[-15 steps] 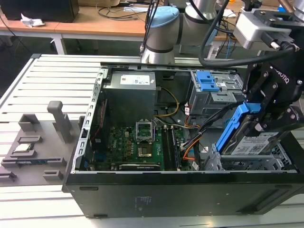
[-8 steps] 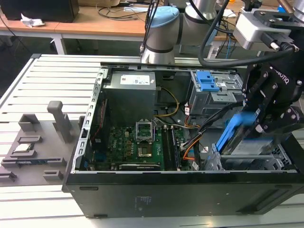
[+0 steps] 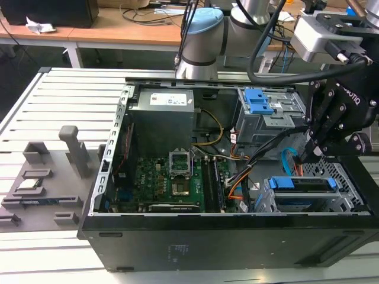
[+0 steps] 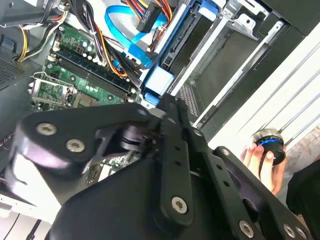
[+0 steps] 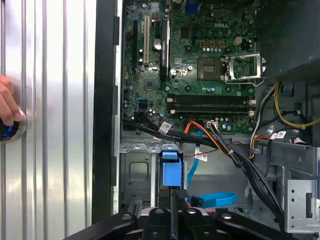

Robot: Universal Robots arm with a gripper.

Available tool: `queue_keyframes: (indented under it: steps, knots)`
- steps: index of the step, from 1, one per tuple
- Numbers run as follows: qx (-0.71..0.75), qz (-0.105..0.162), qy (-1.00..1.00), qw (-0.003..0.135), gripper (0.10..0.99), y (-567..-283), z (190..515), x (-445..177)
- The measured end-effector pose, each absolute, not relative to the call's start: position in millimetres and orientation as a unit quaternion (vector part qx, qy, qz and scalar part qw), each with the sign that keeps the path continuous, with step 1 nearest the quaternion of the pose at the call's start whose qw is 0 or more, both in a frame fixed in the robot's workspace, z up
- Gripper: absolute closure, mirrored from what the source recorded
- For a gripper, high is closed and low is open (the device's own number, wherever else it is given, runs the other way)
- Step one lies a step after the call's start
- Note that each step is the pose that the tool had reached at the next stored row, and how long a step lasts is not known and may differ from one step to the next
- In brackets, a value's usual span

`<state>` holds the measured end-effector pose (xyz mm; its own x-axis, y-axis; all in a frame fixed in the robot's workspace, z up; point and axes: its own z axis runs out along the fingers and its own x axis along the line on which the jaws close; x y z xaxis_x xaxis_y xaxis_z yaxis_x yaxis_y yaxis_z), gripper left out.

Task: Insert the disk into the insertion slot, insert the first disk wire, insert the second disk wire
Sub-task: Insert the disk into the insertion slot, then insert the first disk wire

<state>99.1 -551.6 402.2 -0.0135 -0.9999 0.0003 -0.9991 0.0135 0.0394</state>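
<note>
- The disk (image 3: 303,192) already sits in the insertion slot (image 3: 348,176), at the exterior view's right end of the computer case (image 3: 177,242). So the first step looks done.
- The gripper (image 3: 307,155) hangs just above the disk's blue frame, close to the wires.
- In the first wrist view the gripper looks pressed together. I cannot tell if it pinches anything.
- The second disk wire (image 3: 288,161) lies in a loop just beside the slot. I cannot tell if its plug is in.
- I think the wire steps are in hand now.
- A wire move here calls for a straight plug and a soft push, since the orange and black wires (image 3: 254,158) crowd that spot.
</note>
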Motion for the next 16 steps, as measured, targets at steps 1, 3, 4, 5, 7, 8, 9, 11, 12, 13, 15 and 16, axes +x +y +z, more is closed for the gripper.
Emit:
queue_keyframes:
  steps: [1, 3, 4, 5, 7, 8, 9, 11, 12, 13, 15, 16]
  knots:
    - [0.702, -0.014, -0.712, 0.014, 0.973, -552, 402, 99]
    - [0.702, -0.014, -0.712, 0.014, 0.980, -552, 402, 99]
    - [0.702, -0.014, -0.712, 0.014, 0.980, -552, 402, 99]
    - [0.702, -0.014, -0.712, 0.014, 0.980, -552, 402, 99]
    - [0.702, -0.014, -0.712, 0.014, 0.980, -552, 402, 99]
    - [0.702, -0.014, -0.712, 0.014, 0.980, -552, 401, 101]
    - [0.702, -0.014, -0.712, 0.014, 0.980, -551, 400, 104]
    - [0.702, -0.014, -0.712, 0.014, 0.980, -550, 399, 108]
    - [0.702, -0.014, -0.712, 0.014, 0.980, -549, 398, 111]
    - [0.702, -0.014, -0.712, 0.015, 0.980, -547, 397, 114]
    - [0.702, -0.015, -0.712, 0.015, 0.980, -543, 395, 119]
    - [0.702, -0.015, -0.712, 0.015, 0.980, -540, 393, 122]
